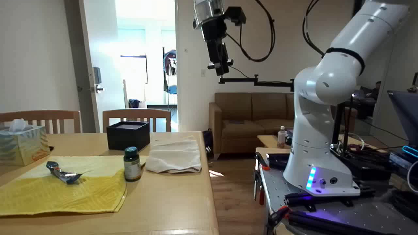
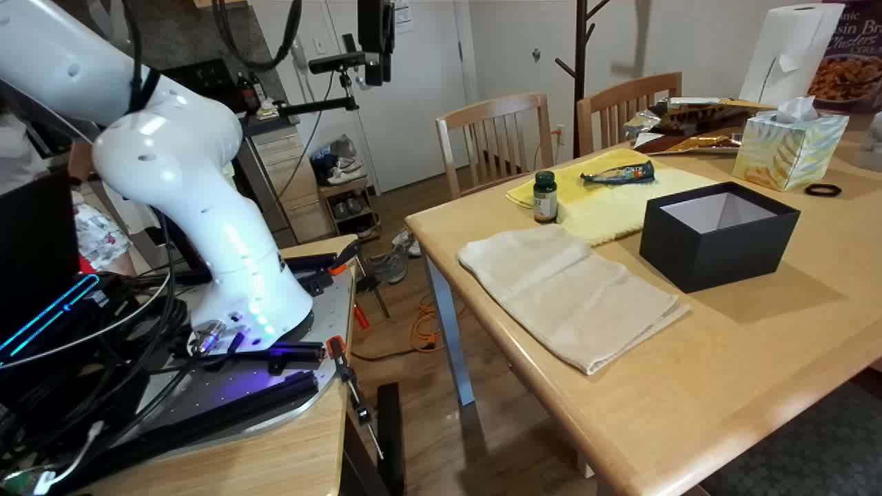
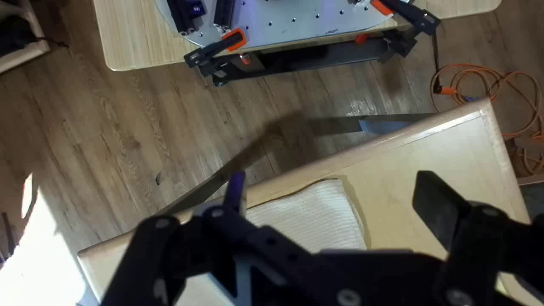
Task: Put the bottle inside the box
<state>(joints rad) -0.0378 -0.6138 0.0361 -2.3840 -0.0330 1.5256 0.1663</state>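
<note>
Step judged: approach, grasp pending. Gripper hangs higher than the box, jaws apart, nothing between. Bottle stands upright outside the box. Next move likely requires descending astride the bottle.

In an exterior view, the bottle stands on the table in front of the box. The cloth lies right of both. Left of them, a packet lies on the towel.
</note>
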